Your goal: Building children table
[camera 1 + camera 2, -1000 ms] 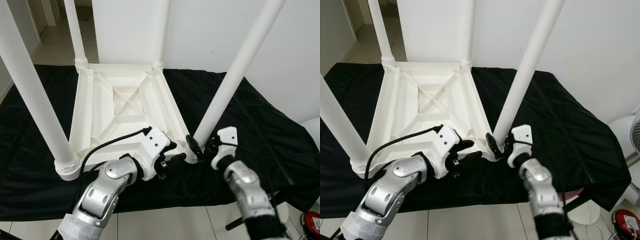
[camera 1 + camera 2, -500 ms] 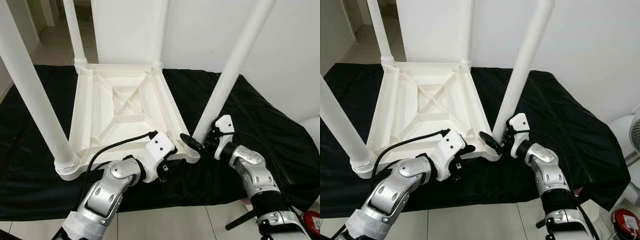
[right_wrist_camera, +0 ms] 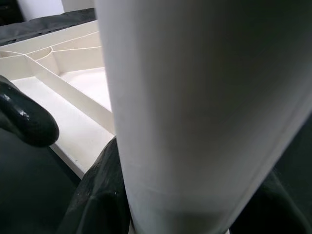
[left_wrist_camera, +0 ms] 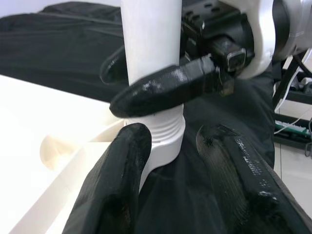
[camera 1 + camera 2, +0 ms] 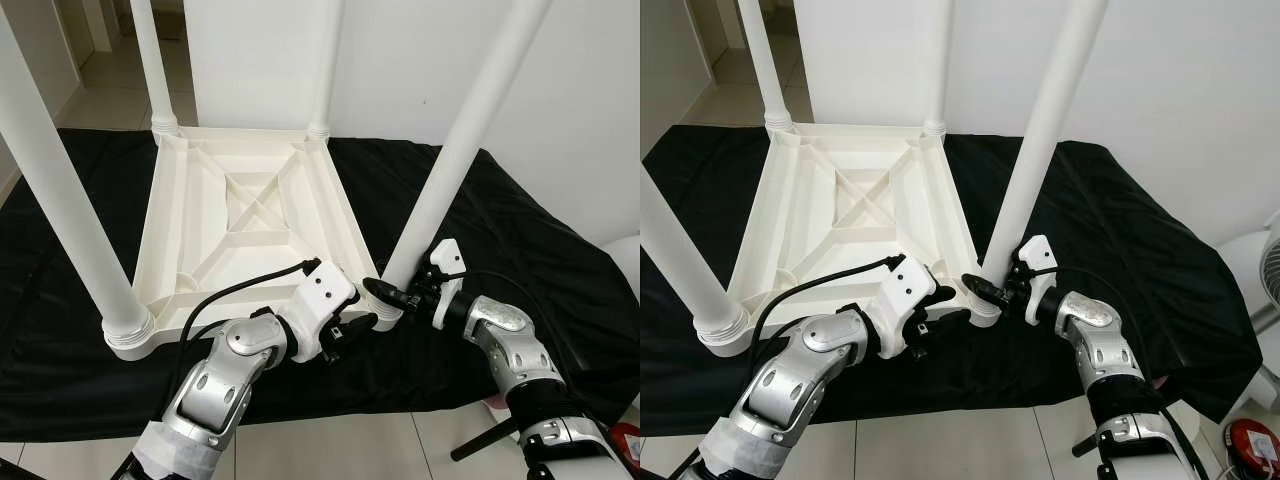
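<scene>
A white table (image 5: 240, 215) lies upside down on a black cloth (image 5: 520, 250), with its four legs sticking up. The right arm bends in from the side, and the right hand (image 5: 392, 293) is closed around the bottom of the near right leg (image 5: 455, 170), just above where the leg joins the corner. The left arm reaches forward from below. The left hand (image 5: 352, 322) sits low at that same corner, its two black fingers (image 4: 114, 195) spread apart with nothing in them, one finger touching the leg's base.
</scene>
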Controlling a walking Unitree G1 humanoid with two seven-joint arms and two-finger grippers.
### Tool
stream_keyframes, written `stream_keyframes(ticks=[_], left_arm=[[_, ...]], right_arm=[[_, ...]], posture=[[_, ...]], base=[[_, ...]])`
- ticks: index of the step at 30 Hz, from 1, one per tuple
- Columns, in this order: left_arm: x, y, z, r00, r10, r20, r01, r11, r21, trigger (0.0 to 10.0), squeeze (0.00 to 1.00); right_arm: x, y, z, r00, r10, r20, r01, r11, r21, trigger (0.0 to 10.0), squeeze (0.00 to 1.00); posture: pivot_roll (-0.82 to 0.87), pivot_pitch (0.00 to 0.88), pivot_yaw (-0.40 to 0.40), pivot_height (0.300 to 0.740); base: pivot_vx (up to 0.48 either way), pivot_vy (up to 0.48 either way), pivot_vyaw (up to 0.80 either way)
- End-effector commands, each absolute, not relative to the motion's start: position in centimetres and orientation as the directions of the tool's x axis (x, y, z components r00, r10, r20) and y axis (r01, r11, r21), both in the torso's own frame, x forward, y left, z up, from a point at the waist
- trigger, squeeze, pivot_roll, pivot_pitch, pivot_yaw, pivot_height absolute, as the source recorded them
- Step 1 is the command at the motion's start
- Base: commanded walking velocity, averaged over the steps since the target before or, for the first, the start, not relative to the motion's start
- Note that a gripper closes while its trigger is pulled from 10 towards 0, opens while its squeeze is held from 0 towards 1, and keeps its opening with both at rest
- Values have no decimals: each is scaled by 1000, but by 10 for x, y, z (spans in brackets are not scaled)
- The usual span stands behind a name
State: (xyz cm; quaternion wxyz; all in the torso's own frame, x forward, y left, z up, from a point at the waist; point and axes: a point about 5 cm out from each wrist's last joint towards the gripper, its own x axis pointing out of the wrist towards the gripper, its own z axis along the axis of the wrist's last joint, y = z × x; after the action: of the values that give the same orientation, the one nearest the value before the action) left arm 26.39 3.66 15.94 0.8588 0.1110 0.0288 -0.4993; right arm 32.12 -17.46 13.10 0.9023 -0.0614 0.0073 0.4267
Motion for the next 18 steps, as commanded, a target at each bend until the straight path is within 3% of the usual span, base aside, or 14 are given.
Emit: stream_keyframes(ticks=[1, 3, 4, 5, 6, 7, 8, 9, 13, 17, 18], left_arm=[[271, 39, 162, 608, -784, -129, 791, 583, 187, 10000, 0], [272, 38, 163, 608, -785, -122, 791, 584, 185, 10000, 0], [272, 38, 163, 608, -785, -122, 791, 584, 185, 10000, 0], [272, 38, 163, 609, -784, -122, 790, 586, 181, 10000, 0], [272, 38, 163, 609, -784, -122, 790, 586, 181, 10000, 0], [272, 38, 162, 612, -781, -122, 788, 590, 176, 10000, 0], [272, 38, 162, 612, -781, -122, 788, 590, 176, 10000, 0], [273, 39, 162, 620, -775, -122, 782, 598, 176, 10000, 0], [275, 39, 161, 635, -764, -117, 770, 611, 185, 10000, 0], [275, 39, 161, 632, -765, -119, 772, 609, 184, 10000, 0], [276, 40, 160, 620, -775, -121, 784, 608, 127, 10000, 1000]], right_arm=[[316, -179, 116, 642, 757, -121, -766, 640, -61, 10000, 0], [317, -182, 117, 728, 678, -101, -685, 726, -59, 10000, 0], [317, -182, 117, 728, 678, -101, -685, 726, -59, 10000, 0], [320, -182, 116, 790, 603, -109, -611, 789, -61, 10000, 0], [320, -182, 116, 790, 603, -109, -611, 789, -61, 10000, 0], [322, -182, 113, 857, 500, -122, -509, 858, -62, 10000, 0], [322, -182, 113, 857, 500, -122, -509, 858, -62, 10000, 0], [322, -180, 109, 909, 396, -132, -405, 913, -54, 10000, 0], [312, -166, 100, 962, 240, -133, -246, 969, -27, 10000, 0], [308, -162, 98, 977, 169, -128, -171, 985, -5, 10000, 0], [301, -147, 96, 983, 134, -125, -131, 991, 33, 10000, 0]], posture=[[-16, 0, -91, 740], [-15, 0, -94, 740], [-15, 0, -94, 740], [-15, 0, -96, 740], [-15, 0, -96, 740], [-16, 0, -98, 740], [-16, 0, -98, 740], [-18, 0, -99, 740], [-17, 0, -103, 740], [-17, 0, -105, 740], [-16, 0, -104, 740]], base=[[0, 0, 0], [0, 0, 0], [0, 0, 0], [0, 0, 0], [0, 0, 0], [0, 0, 0], [0, 0, 0], [0, 0, 0], [0, 0, 0], [0, 0, 0], [0, 0, 0]])
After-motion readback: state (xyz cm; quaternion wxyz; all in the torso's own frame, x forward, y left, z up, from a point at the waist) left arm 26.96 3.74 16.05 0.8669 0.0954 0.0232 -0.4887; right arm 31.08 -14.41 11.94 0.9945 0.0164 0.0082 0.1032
